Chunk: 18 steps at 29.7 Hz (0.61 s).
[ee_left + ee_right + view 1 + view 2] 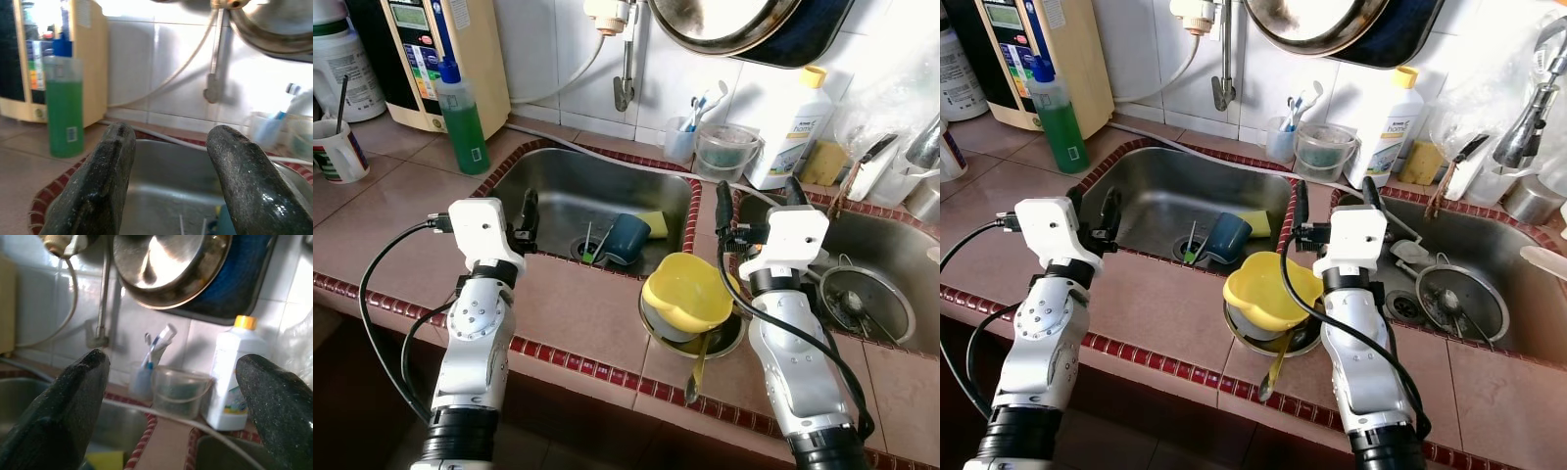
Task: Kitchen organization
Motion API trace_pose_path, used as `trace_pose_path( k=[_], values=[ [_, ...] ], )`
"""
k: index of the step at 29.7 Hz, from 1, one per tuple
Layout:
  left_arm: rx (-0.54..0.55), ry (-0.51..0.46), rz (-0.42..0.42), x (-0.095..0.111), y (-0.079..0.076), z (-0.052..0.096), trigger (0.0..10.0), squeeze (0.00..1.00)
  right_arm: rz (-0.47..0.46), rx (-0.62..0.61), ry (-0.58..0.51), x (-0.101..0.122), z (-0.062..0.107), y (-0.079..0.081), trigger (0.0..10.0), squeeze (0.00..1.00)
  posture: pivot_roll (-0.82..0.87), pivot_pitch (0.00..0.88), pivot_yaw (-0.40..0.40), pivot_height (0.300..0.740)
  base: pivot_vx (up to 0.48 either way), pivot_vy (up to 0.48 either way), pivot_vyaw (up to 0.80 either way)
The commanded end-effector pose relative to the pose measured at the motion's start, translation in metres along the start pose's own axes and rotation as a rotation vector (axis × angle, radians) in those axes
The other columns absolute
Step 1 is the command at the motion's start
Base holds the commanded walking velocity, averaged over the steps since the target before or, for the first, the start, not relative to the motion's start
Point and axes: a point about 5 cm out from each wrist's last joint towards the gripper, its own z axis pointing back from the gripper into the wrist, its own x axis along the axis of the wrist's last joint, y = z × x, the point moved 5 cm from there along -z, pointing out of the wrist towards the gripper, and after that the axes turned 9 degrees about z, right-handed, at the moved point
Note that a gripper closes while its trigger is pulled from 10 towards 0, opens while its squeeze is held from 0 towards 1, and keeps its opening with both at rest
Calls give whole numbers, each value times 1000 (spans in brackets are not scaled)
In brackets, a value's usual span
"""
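On the tiled counter (pixel 597 313) between the two sinks, a yellow bowl (pixel 685 292) sits tilted on a stack of dishes, a spoon (pixel 698 367) poking out over the edge. The right gripper (pixel 759 201) hovers just beside it, jaws wide apart; the left gripper (pixel 527 217) hangs over the left sink (pixel 558 186), jaws apart too. A careless nudge could slide that stack off the edge.
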Motion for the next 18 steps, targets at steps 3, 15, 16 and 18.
trace_pose_path(
  k=[3, 15, 16, 18],
  values=[
    [-36, 16, -11, -1, -6, 4, 10000, 0, -6, 24, -28, 9, 3, 4, 10000, 0, -189, 0, -41, 732, 0, 0, 0],
    [-34, 16, -5, 4, -7, 6, 10000, 0, -11, 34, -30, 12, 2, 5, 10000, 0, -183, 0, -43, 732, 0, 0, 0],
    [-34, 17, -4, 4, -7, 6, 10000, 0, -12, 35, -30, 12, 2, 5, 10000, 0, -183, 0, -43, 732, 0, 0, 0],
    [-32, 19, -6, 4, -7, 7, 10000, 0, -13, 37, -30, 12, 2, 5, 10000, 0, -181, 0, -42, 732, 0, 0, 0]
  ],
)
